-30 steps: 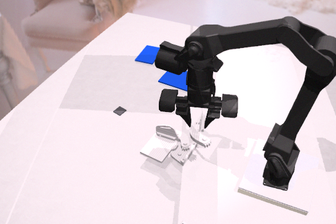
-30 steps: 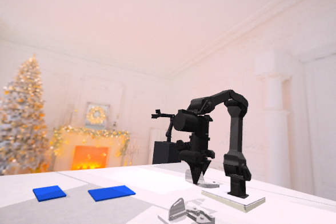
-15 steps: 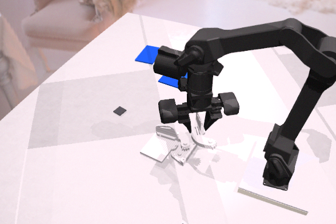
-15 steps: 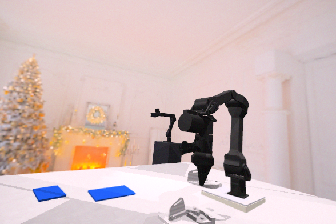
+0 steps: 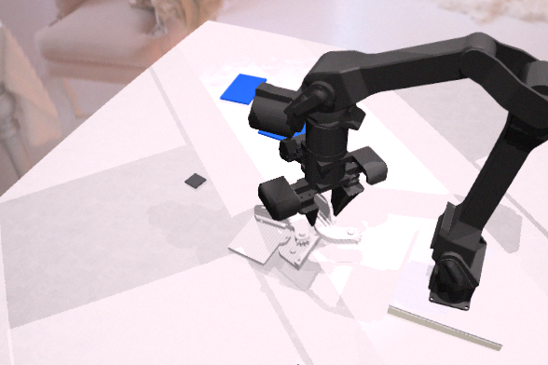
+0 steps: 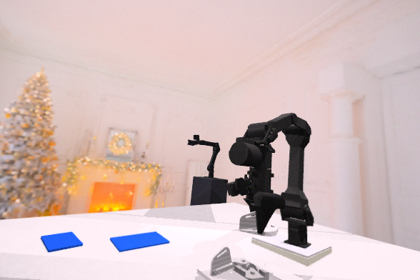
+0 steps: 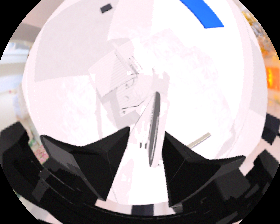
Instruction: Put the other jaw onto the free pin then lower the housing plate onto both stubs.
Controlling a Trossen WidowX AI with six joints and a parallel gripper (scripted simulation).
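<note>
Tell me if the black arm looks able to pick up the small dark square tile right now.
Probably not: its black pincer is shut on the pale grey toothed jaw. Nothing appears to cover the tile, though.

The white table [image 5: 116, 289] [image 6: 25, 225] [image 7: 61, 112] is carrying a smaller blue panel [image 5: 241, 89] [image 6: 61, 241] and a larger one [image 5: 282, 135] [image 6: 140, 241] [image 7: 203, 14], both lying flat. A dark square [image 5: 195, 181] [image 7: 106, 8], a ribbed grey assembly [image 5: 257, 242] [image 6: 228, 271] [image 7: 110, 75] and a pale board [image 5: 443, 328] [image 6: 308, 259] [image 7: 199, 140] are resting apart.
</note>
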